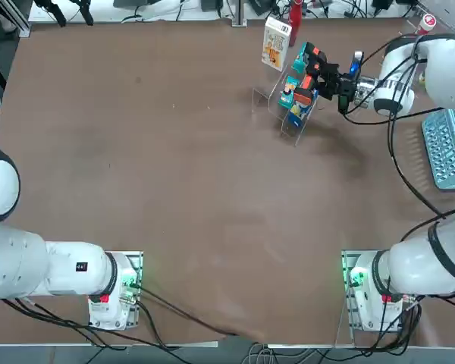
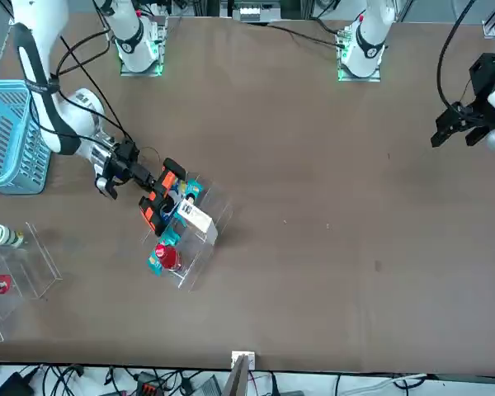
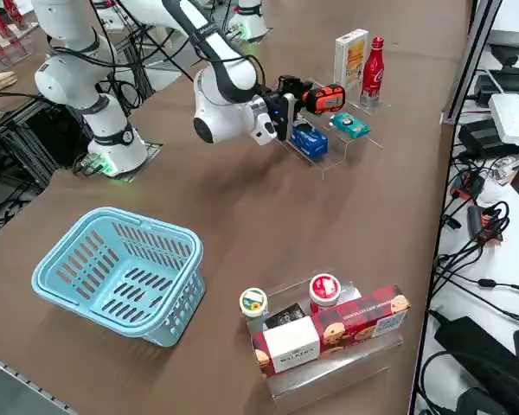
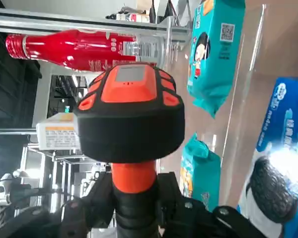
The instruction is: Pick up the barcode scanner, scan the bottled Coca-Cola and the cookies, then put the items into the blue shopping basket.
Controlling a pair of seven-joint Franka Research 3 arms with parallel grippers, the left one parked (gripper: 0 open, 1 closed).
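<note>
Right tool (image 3: pixel 287 109) grips barcode scanner (image 3: pixel 322 98) above clear rack (image 3: pixel 333 147).

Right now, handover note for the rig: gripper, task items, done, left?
Right gripper: shut on the barcode scanner, held above the clear display rack, head toward the far end of the rack.
Bottled Coca-Cola and cookies: upright side by side at the rack's far end, not picked.
Blue shopping basket: on the table at the robot's right side, nothing in it.
Done: scanner picked up.
Left: scan both items, then put the items in the basket. Whether a scan has fired cannot be told.
</note>
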